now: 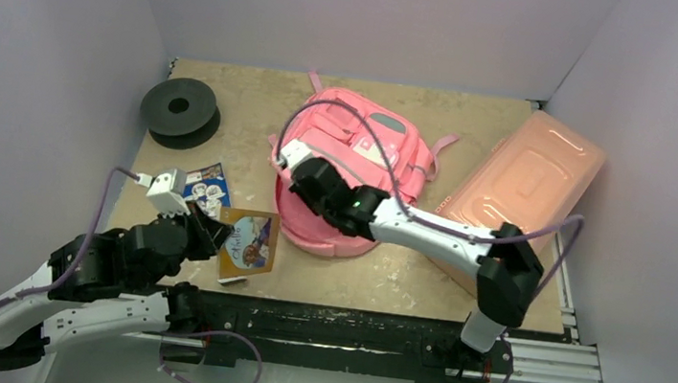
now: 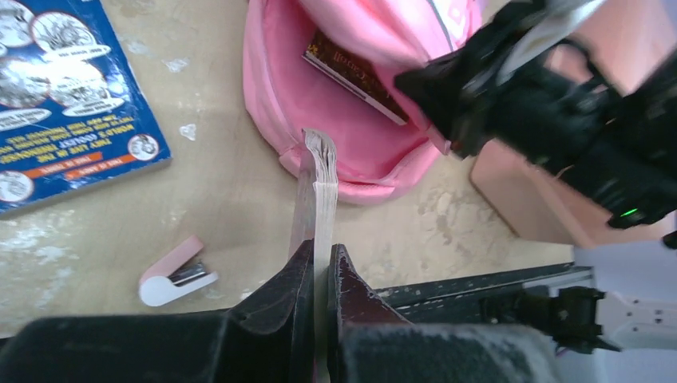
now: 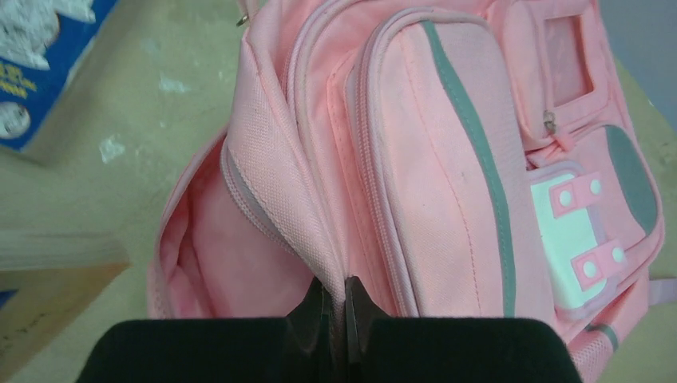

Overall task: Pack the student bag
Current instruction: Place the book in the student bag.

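Note:
The student bag [image 1: 361, 136] is a pink backpack lying in the middle of the table, its main mouth facing my arms. My right gripper [image 3: 335, 289] is shut on the fabric edge of that mouth and holds the flap up, so the pink lining [image 3: 231, 255] shows. A brown book [image 2: 351, 76] lies inside the bag [image 2: 319, 120]. My left gripper [image 2: 319, 257] is shut on a thin tan-covered book [image 2: 318, 183], seen edge-on, just in front of the bag's mouth. From above, this book [image 1: 249, 244] hangs to the left of the bag.
A blue book [image 1: 207, 186] lies flat on the left of the table and a black spool [image 1: 179, 111] stands at the back left. A salmon-pink plastic box [image 1: 524, 184] sits at the right. A small pink and white stapler [image 2: 176, 274] lies near the front edge.

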`<state>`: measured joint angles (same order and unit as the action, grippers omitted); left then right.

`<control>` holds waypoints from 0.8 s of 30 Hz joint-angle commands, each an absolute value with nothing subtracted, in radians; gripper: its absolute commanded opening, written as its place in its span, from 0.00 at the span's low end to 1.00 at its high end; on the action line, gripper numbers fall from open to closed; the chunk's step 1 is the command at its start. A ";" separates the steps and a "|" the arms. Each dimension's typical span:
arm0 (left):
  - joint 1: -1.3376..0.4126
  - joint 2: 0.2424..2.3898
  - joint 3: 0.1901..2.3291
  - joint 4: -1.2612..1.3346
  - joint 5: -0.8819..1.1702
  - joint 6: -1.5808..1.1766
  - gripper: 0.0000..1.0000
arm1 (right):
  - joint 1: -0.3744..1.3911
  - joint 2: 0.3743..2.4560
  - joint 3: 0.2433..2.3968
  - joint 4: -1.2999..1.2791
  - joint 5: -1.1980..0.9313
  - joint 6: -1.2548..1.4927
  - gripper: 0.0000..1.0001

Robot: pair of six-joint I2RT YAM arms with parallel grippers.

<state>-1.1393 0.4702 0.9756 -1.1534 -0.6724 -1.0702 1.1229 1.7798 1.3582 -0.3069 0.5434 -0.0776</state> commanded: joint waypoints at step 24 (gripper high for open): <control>-0.564 0.662 0.510 -0.012 -0.085 -1.620 0.00 | 0.767 1.475 1.398 -0.123 -0.197 0.351 0.00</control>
